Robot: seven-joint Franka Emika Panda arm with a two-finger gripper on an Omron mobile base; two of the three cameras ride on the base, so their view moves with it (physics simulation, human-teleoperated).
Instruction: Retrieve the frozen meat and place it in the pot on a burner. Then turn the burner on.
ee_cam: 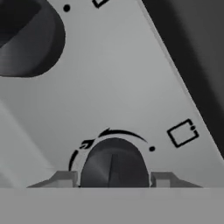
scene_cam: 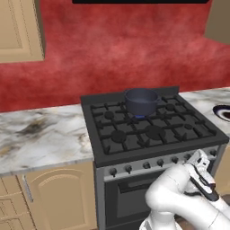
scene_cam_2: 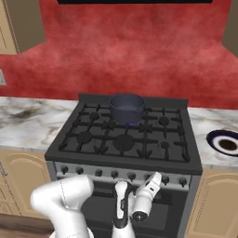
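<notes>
While the pot (scene_cam_2: 126, 107) sits at twelve o'clock on the stove (scene_cam_2: 93, 148), the hand (ee_cam: 113, 178) clamps a dark control knob (ee_cam: 114, 164), fingers at three and nine o'clock.

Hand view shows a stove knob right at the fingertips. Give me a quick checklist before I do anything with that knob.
1. Pot on a burner: ok, it sits on the rear centre grate.
2. Flame under the pot: ok, a blue glow shows at its base.
3. Meat in the pot: cannot tell, the inside looks dark.
4. Knob centred between the fingertips: ok, one finger on each side.
5. Gripper closed on the knob: cannot tell, the fingers flank it, contact unclear.
6. Knob matches the pot's burner: cannot tell.
</notes>
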